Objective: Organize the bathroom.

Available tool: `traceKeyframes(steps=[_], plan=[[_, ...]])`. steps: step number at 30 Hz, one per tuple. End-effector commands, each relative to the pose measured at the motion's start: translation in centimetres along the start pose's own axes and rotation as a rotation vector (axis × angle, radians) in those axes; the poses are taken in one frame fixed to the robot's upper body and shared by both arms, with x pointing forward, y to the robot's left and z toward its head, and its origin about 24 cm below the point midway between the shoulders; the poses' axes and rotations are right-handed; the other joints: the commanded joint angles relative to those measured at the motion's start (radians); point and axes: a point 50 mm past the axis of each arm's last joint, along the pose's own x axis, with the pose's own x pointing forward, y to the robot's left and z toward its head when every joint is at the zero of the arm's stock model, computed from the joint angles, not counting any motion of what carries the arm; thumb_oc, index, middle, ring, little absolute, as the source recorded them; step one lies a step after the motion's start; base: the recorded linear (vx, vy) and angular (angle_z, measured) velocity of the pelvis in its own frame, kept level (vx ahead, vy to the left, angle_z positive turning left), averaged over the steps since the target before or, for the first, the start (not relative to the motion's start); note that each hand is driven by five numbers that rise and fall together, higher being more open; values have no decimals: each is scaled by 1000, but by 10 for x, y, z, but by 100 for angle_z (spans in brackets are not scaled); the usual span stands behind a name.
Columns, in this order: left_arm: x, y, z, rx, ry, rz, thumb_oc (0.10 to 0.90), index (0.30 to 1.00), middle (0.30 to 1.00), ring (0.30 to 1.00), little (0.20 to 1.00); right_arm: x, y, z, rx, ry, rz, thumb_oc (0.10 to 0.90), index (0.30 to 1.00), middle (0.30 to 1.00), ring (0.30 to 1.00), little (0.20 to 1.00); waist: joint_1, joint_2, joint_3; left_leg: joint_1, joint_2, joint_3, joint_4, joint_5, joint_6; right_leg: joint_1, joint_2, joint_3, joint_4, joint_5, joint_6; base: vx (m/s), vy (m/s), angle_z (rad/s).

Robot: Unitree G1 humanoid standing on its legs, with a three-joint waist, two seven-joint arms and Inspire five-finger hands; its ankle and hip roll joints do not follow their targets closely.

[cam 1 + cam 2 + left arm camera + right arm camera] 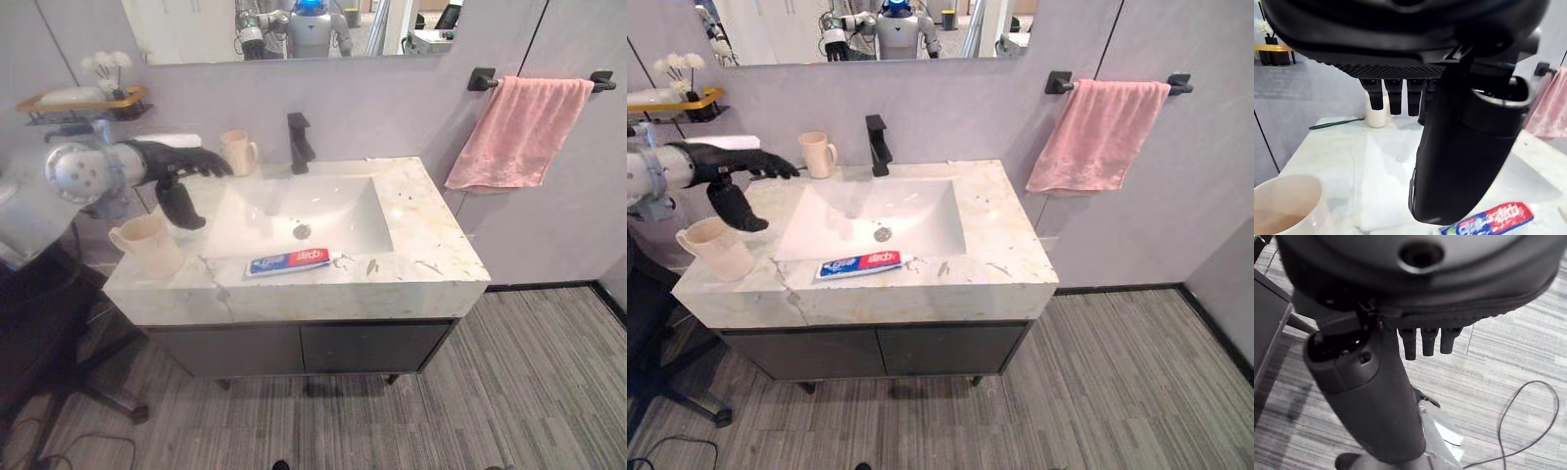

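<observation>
- My right robot hand (1415, 340) hangs low over the floor, fingers straight and holding nothing; it is no risk to anything on the tabletop (431, 250).
- The toothpaste (289, 261) lies flat on the front rim, between the basin (294, 211) and the edge. A careless sweep could push it off onto the floor.
- The near cup (149, 245) stands upright at the left front corner, just beside my left robot hand (181, 166). That hand hovers over the tabletop's left side, fingers stretched, thumb hanging down, gripping nothing. I judge the thumb the likeliest trouble: lowering or swinging it could tip this cup over the edge.
- A toothbrush (1336, 124) lies at the back left, near the far cup (238, 152); reaching past could knock that cup into the tap (299, 144).
- The towel (519, 132) hangs on its rail, well apart.
</observation>
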Motion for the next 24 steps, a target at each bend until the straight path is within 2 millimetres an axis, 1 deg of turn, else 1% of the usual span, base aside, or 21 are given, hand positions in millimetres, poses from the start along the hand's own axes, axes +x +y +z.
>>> traceKeyframes(steps=[1, 7, 16, 17, 24], plan=[[-44, 68, -16, 56, 96, 238, 800, 900, 900, 900, 900, 2, -3, -28, -46, 128, 2, 800, 900, 900, 900, 900, -8, 50, -5, 40, -28, -11, 89, -191, 17, -116, 1, 25, 80, 16, 75, -48, 20, -2], [-34, 57, -19, 64, 101, 125, 800, 900, 900, 900, 900, 2, -4, -31, -48, 144, -4, 800, 900, 900, 900, 900, -19, 54, 1, 33, -27, -3, 89, -188, 15, -124, 3, 26, 78, 18, 75, -17, 7, -2], [-32, 54, -21, 76, 98, 111, 800, 900, 900, 900, 900, 2, -5, -34, -44, 142, -9, 800, 900, 900, 900, 900, -26, 54, 2, 32, -27, 6, 87, -188, 16, -126, 3, 26, 76, 20, 74, -14, 4, -3], [-30, 49, -20, 68, 89, 78, 800, 900, 900, 900, 900, 2, -6, -33, -49, 139, -9, 800, 900, 900, 900, 900, -27, 53, 3, 32, -26, 8, 84, -187, 16, -127, 4, 27, 75, 20, 73, -17, 4, -5], [-23, 41, -8, -5, 14, 48, 800, 900, 900, 900, 900, 2, -5, -31, -48, 133, -6, 800, 900, 900, 900, 900, -31, 52, 7, 28, -24, 12, 82, -183, 15, -131, 6, 26, 76, 19, 71, -6, 0, -2]])
